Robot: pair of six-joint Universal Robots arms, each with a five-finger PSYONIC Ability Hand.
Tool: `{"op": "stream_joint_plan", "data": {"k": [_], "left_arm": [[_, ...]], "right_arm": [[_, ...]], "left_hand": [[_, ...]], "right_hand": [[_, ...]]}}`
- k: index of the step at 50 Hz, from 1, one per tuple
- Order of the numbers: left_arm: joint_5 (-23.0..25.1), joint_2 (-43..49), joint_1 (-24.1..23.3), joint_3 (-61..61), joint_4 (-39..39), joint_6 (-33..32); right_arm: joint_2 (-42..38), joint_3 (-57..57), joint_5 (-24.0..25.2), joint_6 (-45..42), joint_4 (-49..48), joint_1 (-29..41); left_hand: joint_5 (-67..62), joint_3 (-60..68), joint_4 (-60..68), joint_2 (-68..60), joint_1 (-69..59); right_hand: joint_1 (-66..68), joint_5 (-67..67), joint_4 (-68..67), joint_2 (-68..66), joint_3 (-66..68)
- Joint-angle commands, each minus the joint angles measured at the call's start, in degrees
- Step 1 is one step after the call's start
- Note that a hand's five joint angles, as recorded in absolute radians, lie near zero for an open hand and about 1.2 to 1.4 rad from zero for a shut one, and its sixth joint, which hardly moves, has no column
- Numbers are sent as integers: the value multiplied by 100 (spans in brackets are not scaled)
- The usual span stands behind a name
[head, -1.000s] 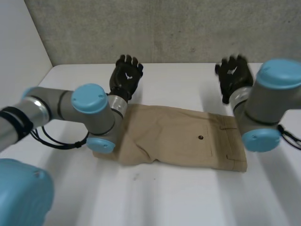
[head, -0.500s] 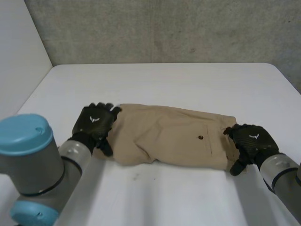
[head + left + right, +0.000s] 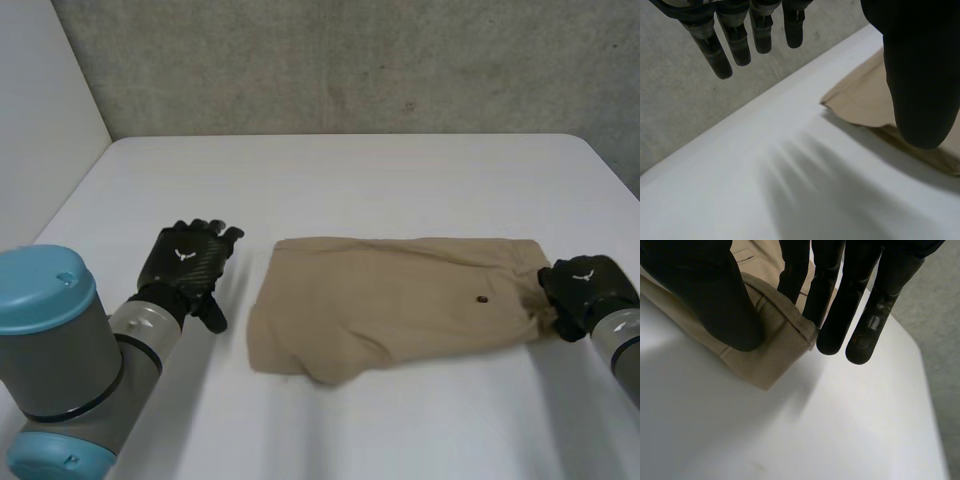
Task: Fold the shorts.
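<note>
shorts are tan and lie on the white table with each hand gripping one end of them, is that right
Not both. The right hand grips the waistband end of the shorts between thumb and fingers, as the right wrist view shows. The left hand is open and off the cloth, beside the other end over the table, as the head view shows.

Bench (image 3: 400,175): white, smooth and matte, with rounded far corners.
Back wall (image 3: 350,60): rough, mottled grey concrete, rising straight from the bench's far edge, well ahead of the left hand (image 3: 187,262).
Side wall (image 3: 40,110): plain and pale, out beyond the left hand's outer side.
Light: soft and even across the bench.
</note>
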State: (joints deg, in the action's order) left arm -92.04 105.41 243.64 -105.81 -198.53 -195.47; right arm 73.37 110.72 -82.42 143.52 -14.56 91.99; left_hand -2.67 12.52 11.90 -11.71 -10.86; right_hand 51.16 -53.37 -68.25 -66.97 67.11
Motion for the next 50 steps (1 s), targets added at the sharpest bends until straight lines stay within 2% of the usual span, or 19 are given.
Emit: {"op": "stream_joint_plan", "data": {"k": [1,3,8,14,16,19,20,21,24,25,28,33,37,38,44,48,50], "left_arm": [[20,-460,79,25,25,9],[20,-521,79,60,7,18],[20,-636,140,201,-19,26],[2,-653,149,447,-28,35],[-7,-653,158,543,-28,44],[-7,-636,158,649,-28,44],[-7,-636,158,667,-28,53],[-7,-627,158,684,-28,62],[-7,-566,158,772,-28,141],[-7,-548,158,807,-19,158],[-16,-399,149,1001,7,246],[-7,-100,-35,1422,69,413],[11,268,-404,1826,253,598],[2,461,-579,1993,393,667],[-51,1235,-932,2433,1175,835],[-384,1789,-967,2653,1659,932],[-726,2009,-1002,2741,1861,949]], "right_arm": [[292,-867,-46,-1458,569,607],[310,-1304,-55,-1441,604,1291],[187,-1965,-2,-1458,613,2366],[-673,-2599,383,-1432,630,4122],[-876,-2617,524,-1423,630,4388],[-1175,-2599,780,-1274,657,4459],[-1219,-2599,841,-1195,657,4459],[-1245,-2590,929,-977,674,4451],[-1176,-2652,973,-458,648,4433],[-1088,-2704,939,-21,622,4355],[-825,-2792,921,702,613,4047],[-166,-2942,728,2554,622,3301],[-261,-3135,631,3374,840,2923],[-314,-3161,631,3411,928,2895],[-1173,-3679,648,3175,1964,2833],[-1737,-3987,622,3042,2361,2825],[-1939,-4084,604,2989,2484,2825]], "left_hand": [[246,-230,-168,149,64],[246,-231,-168,150,64],[267,-252,-190,171,86],[267,-252,-190,171,86],[267,-252,-190,171,86],[267,-252,-190,171,86],[267,-252,-190,171,86],[267,-252,-190,171,86],[267,-252,-190,171,86],[267,-252,-190,171,86],[267,-252,-190,171,86],[229,-214,-151,133,48],[162,-147,-84,66,-20],[162,-146,-84,65,-20],[111,-96,-34,15,-70],[94,-79,-17,-2,-87],[111,-96,-34,15,-70]], "right_hand": [[2884,-1663,-1175,-1303,1289],[2884,-1663,-1175,-1303,1289],[2884,-1663,-1175,-1303,1289],[2884,-1663,-1175,-1303,1289],[2884,-1663,-1175,-1303,1289],[2574,-1352,-864,-993,978],[1438,-217,271,143,-157],[-1154,2376,2864,2735,-2750],[-3579,4801,5289,5161,-5175],[-4116,5337,5825,5697,-5711],[-4116,5337,5825,5697,-5711],[-4116,5337,5825,5697,-5711],[-4116,5337,5825,5697,-5711],[-4116,5337,5825,5697,-5711],[-4116,5337,5825,5697,-5711],[-4116,5337,5825,5697,-5711],[-4116,5337,5825,5697,-5711]]}}
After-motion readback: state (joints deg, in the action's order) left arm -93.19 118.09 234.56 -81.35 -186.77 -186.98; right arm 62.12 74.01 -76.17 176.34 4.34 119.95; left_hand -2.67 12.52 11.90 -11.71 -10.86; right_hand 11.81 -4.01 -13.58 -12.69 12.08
